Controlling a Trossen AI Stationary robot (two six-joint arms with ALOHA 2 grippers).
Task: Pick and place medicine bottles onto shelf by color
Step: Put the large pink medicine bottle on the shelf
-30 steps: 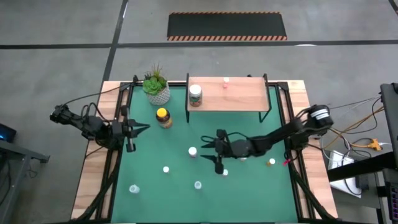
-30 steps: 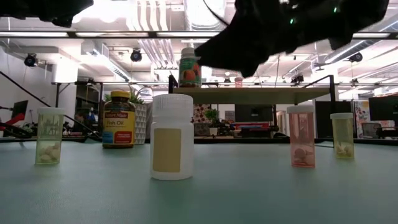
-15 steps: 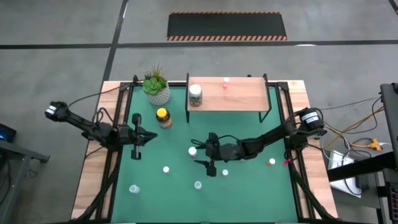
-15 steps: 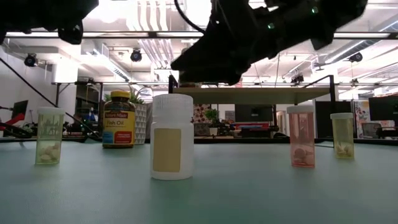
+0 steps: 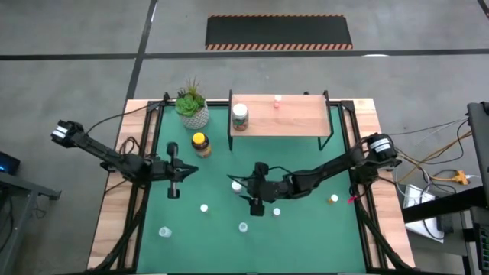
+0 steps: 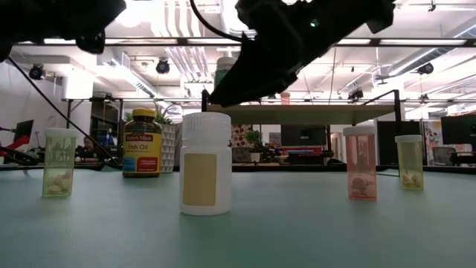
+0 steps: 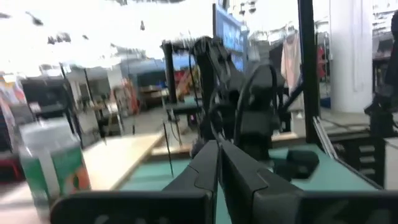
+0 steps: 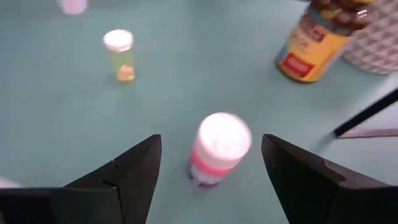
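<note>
Mid-table on the green mat, the right gripper [image 5: 246, 192] hangs with its fingers [image 8: 134, 165] spread wide and empty around a white-capped bottle [image 8: 217, 149], which stands upright, cap skyward, long axis vertical. Over on the left side the left gripper [image 5: 183, 169] waits pinched shut, holding nothing, while the shelf [image 5: 294, 118] sits at the far edge.

The white bottle [image 8: 219, 149] is blurred; the amber jar [image 8: 323, 38] is cut off by the edge.
</note>
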